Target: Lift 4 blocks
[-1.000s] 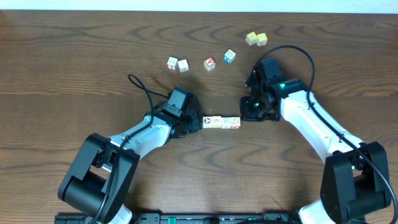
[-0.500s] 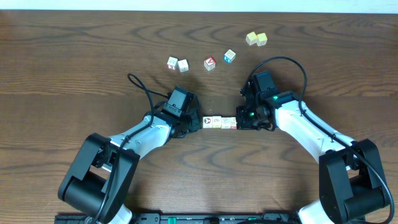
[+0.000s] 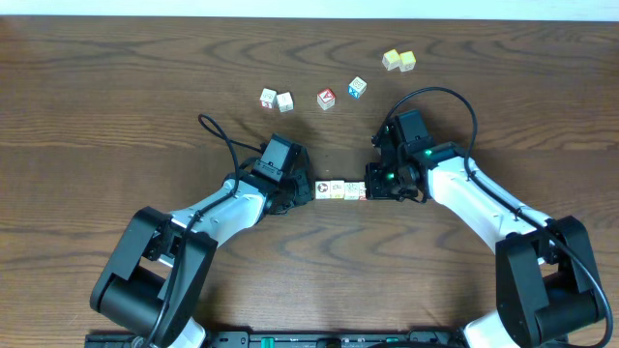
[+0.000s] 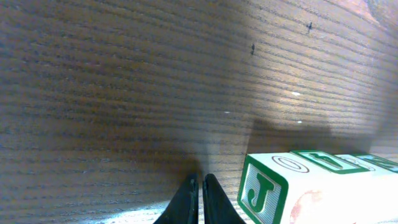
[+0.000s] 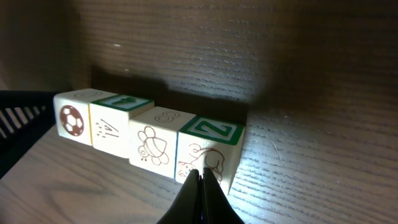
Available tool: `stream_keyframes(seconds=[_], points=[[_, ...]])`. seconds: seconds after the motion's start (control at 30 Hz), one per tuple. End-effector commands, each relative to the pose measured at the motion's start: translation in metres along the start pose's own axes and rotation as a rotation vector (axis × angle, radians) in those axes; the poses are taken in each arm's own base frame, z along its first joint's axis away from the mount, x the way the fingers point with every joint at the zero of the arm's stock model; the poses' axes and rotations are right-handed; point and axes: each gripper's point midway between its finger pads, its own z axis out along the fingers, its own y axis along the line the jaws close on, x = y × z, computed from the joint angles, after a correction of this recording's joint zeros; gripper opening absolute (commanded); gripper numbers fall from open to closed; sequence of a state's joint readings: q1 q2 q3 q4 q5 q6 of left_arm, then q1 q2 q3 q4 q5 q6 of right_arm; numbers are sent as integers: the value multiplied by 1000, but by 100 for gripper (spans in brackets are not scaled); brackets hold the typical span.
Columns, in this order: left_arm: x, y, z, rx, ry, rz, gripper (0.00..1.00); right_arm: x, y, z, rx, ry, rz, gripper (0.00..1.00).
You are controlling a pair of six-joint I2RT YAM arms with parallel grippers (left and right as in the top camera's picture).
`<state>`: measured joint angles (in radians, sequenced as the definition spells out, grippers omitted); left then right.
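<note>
– Brown wooden worktop (image 3: 116,87) from above: where are the blocks (image 3: 338,190)?
– They sit in one straight row near the middle, side by side and touching, between the two arms. The left gripper (image 3: 308,190) is at the row's left end and the right gripper (image 3: 370,188) at its right end, covering part of the last block.
– Anything else up there?
– Toward the far edge, well apart from the row, are two white cubes with pink edges (image 3: 276,100), a red-faced cube (image 3: 326,99), a blue-sided cube (image 3: 357,88) and two pale yellow cubes (image 3: 398,60).
– And the left wrist camera?
– The left gripper's two dark fingers are pressed together and hold nothing. Their tips are low over the wood just beside the green J block (image 4: 264,190), the end of the row. I cannot tell whether they touch it.
– The right wrist camera?
– All four blocks show: a ball block (image 5: 73,118), then a green-topped one (image 5: 112,124), a bee block (image 5: 152,144) and a green Z block (image 5: 211,140) at the near end. The right gripper's fingers are together too, empty, with their tips at the lower picture face of the Z block. All four blocks rest flat on the worktop.
</note>
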<state>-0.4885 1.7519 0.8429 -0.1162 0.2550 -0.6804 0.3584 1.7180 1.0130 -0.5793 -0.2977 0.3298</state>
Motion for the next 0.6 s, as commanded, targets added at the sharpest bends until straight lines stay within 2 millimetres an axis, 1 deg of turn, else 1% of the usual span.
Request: stream_keyframes(seconds=[0.0,0.13,0.33,0.57], points=[[-4,5,-1,-33,-21,1,7,11,-4,14,17,46,16,1],[-4,5,-1,-33,-21,1,7,10,-8,18,35,45,16,1],[-4,5,-1,-34,-20,1,7,10,-29,15,152,31,52,1],[-3,5,-1,-36,-18,1,7,11,-45,10,209,40,80,1]])
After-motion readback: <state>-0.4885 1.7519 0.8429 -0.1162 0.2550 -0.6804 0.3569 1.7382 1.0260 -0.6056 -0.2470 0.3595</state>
